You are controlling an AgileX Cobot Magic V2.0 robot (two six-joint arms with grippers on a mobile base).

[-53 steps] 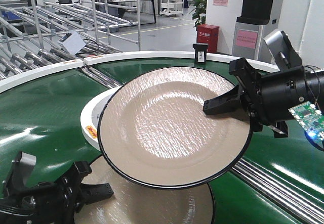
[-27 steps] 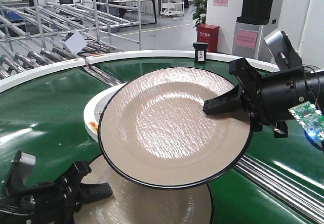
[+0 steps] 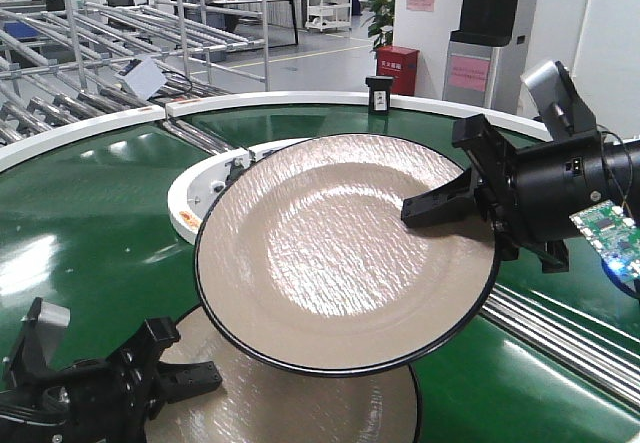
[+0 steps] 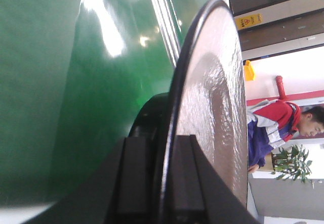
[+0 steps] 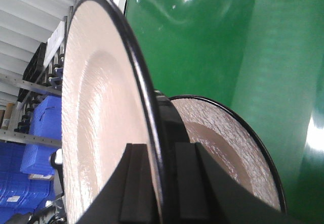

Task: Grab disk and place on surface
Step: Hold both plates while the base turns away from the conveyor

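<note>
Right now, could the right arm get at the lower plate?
Probably not: the right gripper is shut on the upper plate, which overhangs the lower plate, itself held by the left gripper.

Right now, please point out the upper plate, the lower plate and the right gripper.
upper plate [image 3: 320, 253]: front view, centre of its beige face.
lower plate [image 3: 300, 408]: front view, exposed face under the upper one.
right gripper [image 3: 418, 211]: front view, fingertips clamping the upper plate's rim.

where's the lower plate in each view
Front: lower plate bottom centre, mostly under the upper plate.
Left wrist: edge-on, centre right, rim clamped in the left gripper.
Right wrist: lower right, behind the upper plate.
Shared landmark: the green conveyor belt.
</note>
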